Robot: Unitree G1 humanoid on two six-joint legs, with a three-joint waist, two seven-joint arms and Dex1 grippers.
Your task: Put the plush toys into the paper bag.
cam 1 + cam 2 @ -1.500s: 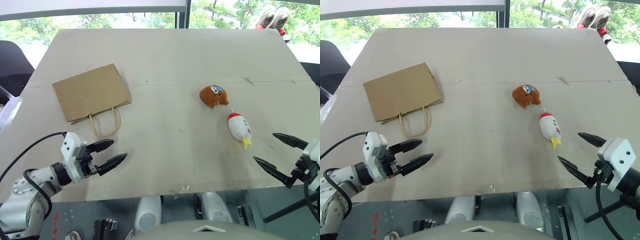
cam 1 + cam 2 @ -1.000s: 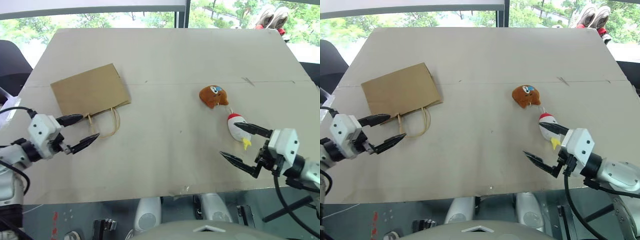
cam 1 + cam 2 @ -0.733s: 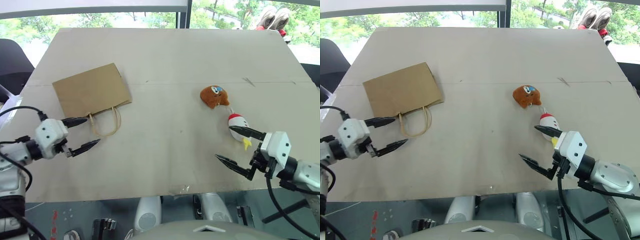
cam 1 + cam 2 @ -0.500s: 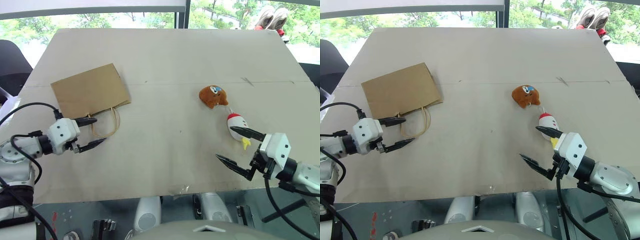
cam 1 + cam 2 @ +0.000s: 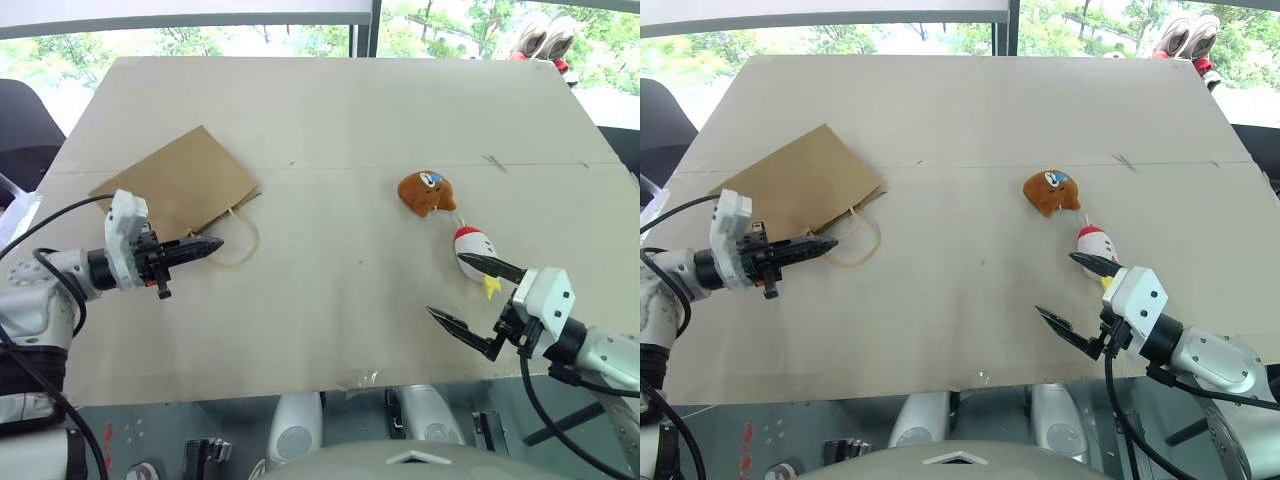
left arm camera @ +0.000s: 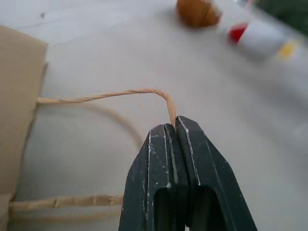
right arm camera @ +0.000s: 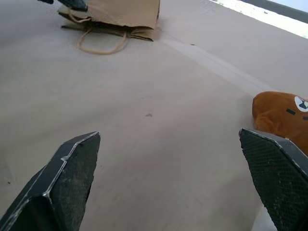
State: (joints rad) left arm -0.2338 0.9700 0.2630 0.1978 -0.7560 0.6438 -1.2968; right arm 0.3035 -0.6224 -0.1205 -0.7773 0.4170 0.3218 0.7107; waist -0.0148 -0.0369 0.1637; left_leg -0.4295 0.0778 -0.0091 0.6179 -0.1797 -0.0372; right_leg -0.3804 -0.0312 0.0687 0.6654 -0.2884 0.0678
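Observation:
The brown paper bag (image 5: 175, 185) lies flat at the table's left. One of its twisted loop handles (image 6: 120, 94) runs into the tips of my left gripper (image 5: 212, 244), which is shut on it. The round orange-brown plush toy (image 5: 427, 192) lies right of centre. Just nearer to me lies the white plush toy (image 5: 470, 250) with a red top and yellow tip. My right gripper (image 5: 447, 285) is open near the front edge, its far finger close beside the white toy, touching nothing. The orange toy (image 7: 281, 113) also shows in the right wrist view.
The tan table (image 5: 330, 110) ends close in front of both grippers. A dark chair (image 5: 25, 130) stands off its left side. A pair of shoes (image 5: 545, 35) rests beyond the far right corner. Bare tabletop lies between the bag and the toys.
My left gripper moved in to the bag's handle and shut on it, and the bag has swung a little. My right gripper came in beside the white toy, then held still, open.

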